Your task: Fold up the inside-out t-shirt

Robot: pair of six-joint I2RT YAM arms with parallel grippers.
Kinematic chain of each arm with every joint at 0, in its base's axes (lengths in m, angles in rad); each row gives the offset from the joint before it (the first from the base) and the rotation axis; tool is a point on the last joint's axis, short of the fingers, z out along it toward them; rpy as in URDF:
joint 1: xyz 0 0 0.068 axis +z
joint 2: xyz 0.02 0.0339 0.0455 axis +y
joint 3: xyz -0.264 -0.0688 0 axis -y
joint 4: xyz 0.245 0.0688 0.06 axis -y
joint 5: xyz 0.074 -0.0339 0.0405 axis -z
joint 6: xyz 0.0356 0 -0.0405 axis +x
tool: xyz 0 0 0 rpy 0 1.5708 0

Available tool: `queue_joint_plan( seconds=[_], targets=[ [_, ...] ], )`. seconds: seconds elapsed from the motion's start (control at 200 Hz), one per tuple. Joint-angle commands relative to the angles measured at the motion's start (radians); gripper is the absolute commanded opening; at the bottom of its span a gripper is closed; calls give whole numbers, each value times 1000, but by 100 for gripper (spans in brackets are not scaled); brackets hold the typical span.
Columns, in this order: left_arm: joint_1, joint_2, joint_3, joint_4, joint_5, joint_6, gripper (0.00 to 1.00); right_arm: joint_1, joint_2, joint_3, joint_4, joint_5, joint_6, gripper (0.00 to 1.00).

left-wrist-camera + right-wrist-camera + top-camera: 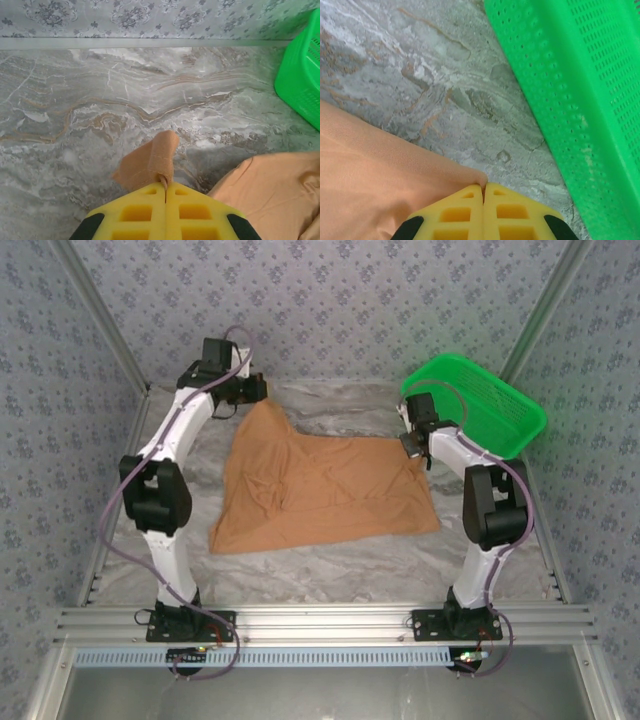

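On a grey marbled table (340, 560), an orange-tan shirt (330, 490) lies mostly flat and wrinkled between two white robot arms. It sits in the middle of the table, its near edge facing the arm bases.

The left gripper (248, 392) is at the shirt's far left corner. That corner is pulled up into a peak and rises away from the rest of the cloth. From the left wrist, the yellow fingers (145, 210) are pressed together, and a small flap of orange cloth sticks out between their tips, so it is clenched on the shirt.

The right gripper (412, 445) is at the far right corner, just beside a green mesh basket (500, 405). From the right wrist, its fingers (510, 210) are likewise closed, with the shirt's edge caught at the tips. This corner sits low, close to the table.

Judging by this, the step in hand is gripping the two far corners, ready to spread the shirt; no fold is made yet. The next move probably calls for the left arm to lower its corner to the table and both grippers to let go of the shirt. The right arm must stay clear of the basket, and neither thin pinch should slip.
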Motion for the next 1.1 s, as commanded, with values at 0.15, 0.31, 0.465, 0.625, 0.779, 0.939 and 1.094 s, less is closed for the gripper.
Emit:
queue_joint_plan(
  seconds=[0.15, 0.31, 0.465, 0.625, 0.779, 0.939, 1.094],
  targets=[
    [-4, -310, -444, 232, -29, -44, 0, -18, -123, -137, 87, -50, 116, 2],
    [-5, -441, -629, 269, -62, -55, 0, -24, -169, -202, 111, -53, 137, 2],
    [-8, -535, -742, 302, -87, -104, 0, -27, -215, -238, 128, -76, 95, 3],
    [-16, -605, -808, 275, -127, -150, 0, -2, -277, -294, 163, -90, -29, 4],
    [-24, -644, -882, 229, -132, -184, 0, 58, -311, -328, 110, -34, -117, 4],
    [-24, -720, -956, 203, -135, -221, 0, 81, -343, -373, 69, 17, -103, 5],
    [-24, -779, -1009, 196, -132, -239, 0, 74, -335, -389, 55, 74, -82, 5]
  ],
)
